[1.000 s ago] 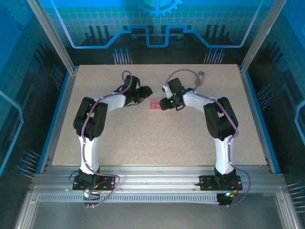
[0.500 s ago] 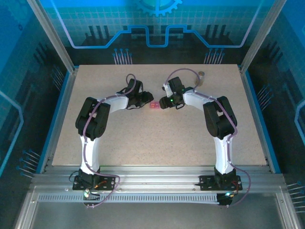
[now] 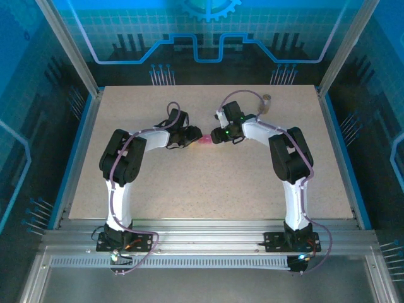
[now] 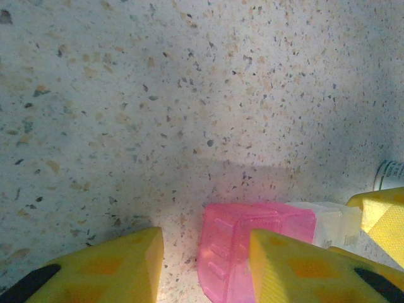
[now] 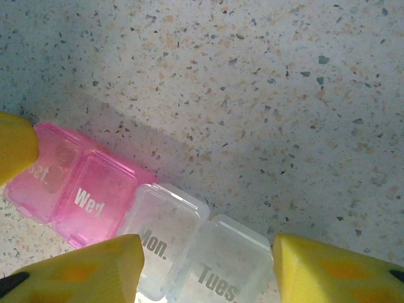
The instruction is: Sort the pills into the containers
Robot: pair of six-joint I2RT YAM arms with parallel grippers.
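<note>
Pill box [image 5: 151, 227] sits on the table [image 3: 208, 189], well apart from edges.

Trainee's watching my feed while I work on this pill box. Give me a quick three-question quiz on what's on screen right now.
1. True or false: the Wed. compartment is pink.
2. Which label is on the clear compartment right beside it? A) Mon. B) Fri. C) Sun.
3. Fill in: the small vial stands near the table's far edge, on the ___ arm's side.
Key: 1 true; 2 A; 3 right.
</note>
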